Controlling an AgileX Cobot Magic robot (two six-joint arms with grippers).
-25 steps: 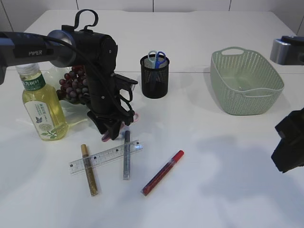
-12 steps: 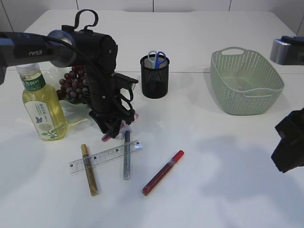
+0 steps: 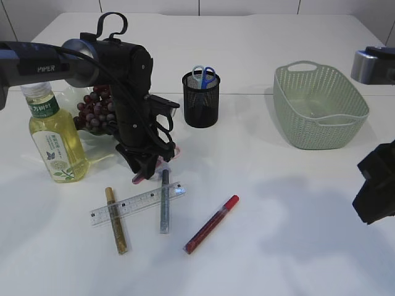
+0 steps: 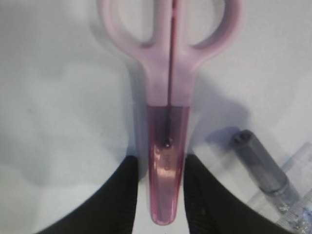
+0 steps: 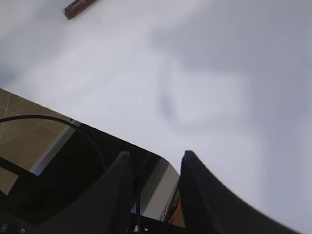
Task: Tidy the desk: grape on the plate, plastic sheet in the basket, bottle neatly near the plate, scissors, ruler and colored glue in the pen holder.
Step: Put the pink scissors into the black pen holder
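Pink scissors [image 4: 168,122] | lying flat, handles away from camera | left tool [image 4: 158,195] open around sheathed blades

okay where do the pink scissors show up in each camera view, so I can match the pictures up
Exterior view: pink scissors left of centre, mostly hidden under the left hand, just above the ruler.
Left wrist view: centre frame, handles at top, sheathed blade between the hand's fingers.
Right wrist view: not in it.
Shared landmark: the silver glue pen, lower right corner in the left wrist view.
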